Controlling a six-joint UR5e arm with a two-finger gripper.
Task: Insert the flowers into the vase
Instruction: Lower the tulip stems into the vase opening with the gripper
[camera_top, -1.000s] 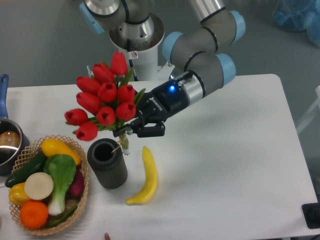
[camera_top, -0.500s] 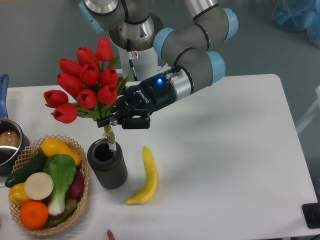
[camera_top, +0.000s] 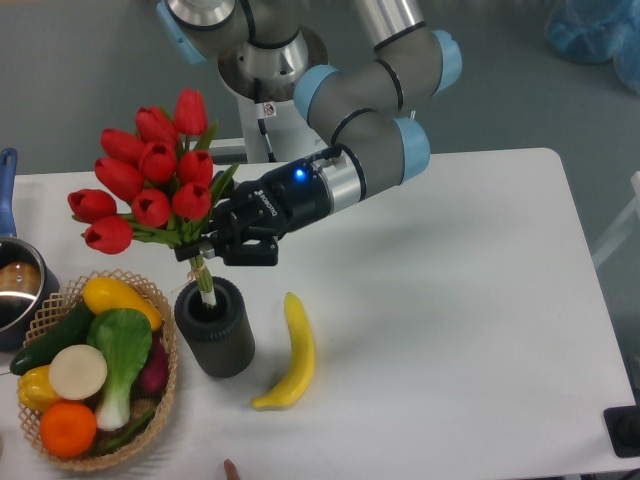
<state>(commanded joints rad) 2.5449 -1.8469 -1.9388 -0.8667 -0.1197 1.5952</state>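
Observation:
The flowers are a bunch of red tulips with green leaves and pale stems, held tilted to the upper left. My gripper is shut on the stems just below the leaves. The stem ends reach down into the round hole of the vase, a short dark grey cylinder standing on the white table. The gripper sits just above the vase's rim, slightly to its right. The stem tips are hidden inside the hole.
A yellow banana lies right of the vase. A wicker basket with vegetables and fruit touches the vase's left side. A metal pot with a blue handle stands at the left edge. The robot base is behind.
The gripper has carried the flowers to the left. The stem ends went from beside the vase's right rim into its hole.

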